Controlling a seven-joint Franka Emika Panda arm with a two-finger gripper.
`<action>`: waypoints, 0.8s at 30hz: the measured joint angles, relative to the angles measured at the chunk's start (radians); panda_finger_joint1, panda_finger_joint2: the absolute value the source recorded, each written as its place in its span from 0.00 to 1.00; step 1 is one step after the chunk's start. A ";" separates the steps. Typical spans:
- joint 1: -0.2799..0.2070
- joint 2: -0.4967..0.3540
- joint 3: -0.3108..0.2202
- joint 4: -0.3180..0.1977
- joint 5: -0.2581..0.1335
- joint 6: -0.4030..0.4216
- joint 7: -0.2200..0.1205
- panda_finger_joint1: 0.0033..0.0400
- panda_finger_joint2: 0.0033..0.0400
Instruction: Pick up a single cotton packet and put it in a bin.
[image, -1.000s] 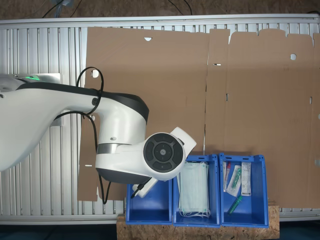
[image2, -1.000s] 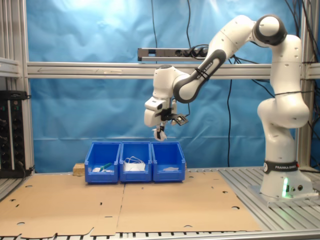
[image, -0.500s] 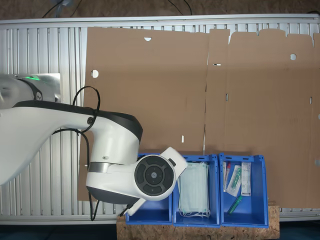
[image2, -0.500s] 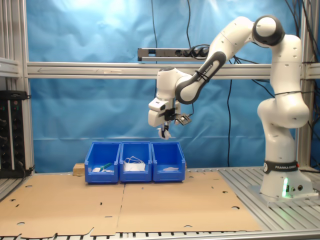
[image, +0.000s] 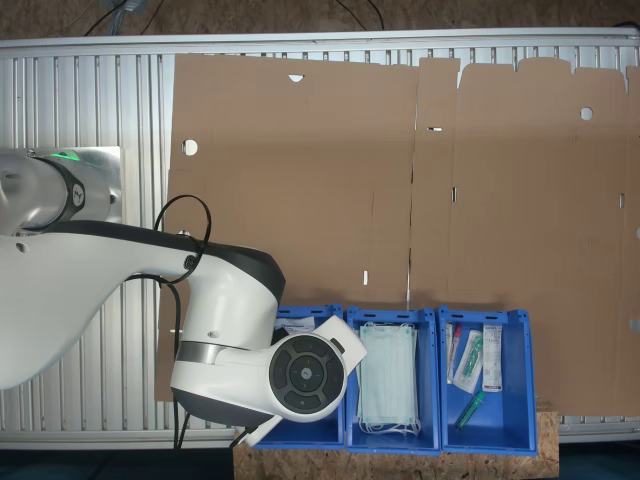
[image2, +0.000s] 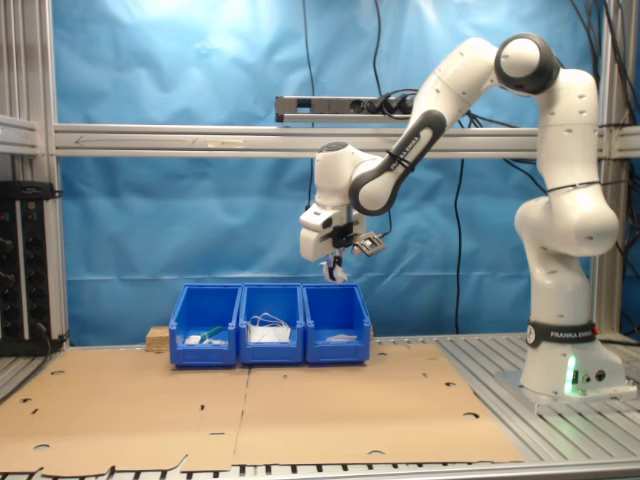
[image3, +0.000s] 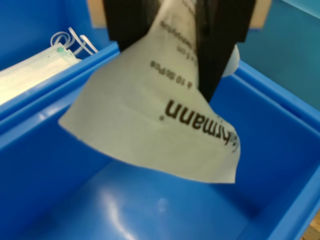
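A blue backdrop (image2: 180, 260) is hung behind an aluminium frame, and flattened cardboard (image2: 250, 400) is laid over the slatted table (image: 80, 120). Three blue bins are set touching in a row at the cardboard's far edge in the second exterior view. The arm (image2: 560, 200) is extended over the row. The gripper (image2: 331, 270) is held above the bin (image2: 336, 325) at the end of the row nearest the arm's base. In the wrist view the fingers (image3: 215, 45) are seen pressed together on the packet (image3: 155, 120), which is pinched by one edge and hangs slanted over the bin's blue floor, clear of it. White items are seen lying in this bin in the second exterior view. Green masks (image: 388, 378) are held in the middle bin (image: 430, 440). Tubes and strip packets (image: 478, 360) are held in the third bin (image: 525, 400).
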 joint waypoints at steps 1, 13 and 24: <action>0.000 0.003 -0.001 0.000 0.000 0.000 0.000 0.06 0.06; 0.000 0.016 -0.008 0.000 0.000 0.003 -0.016 0.06 0.06; 0.000 0.016 -0.012 0.010 0.000 0.003 -0.055 0.06 0.06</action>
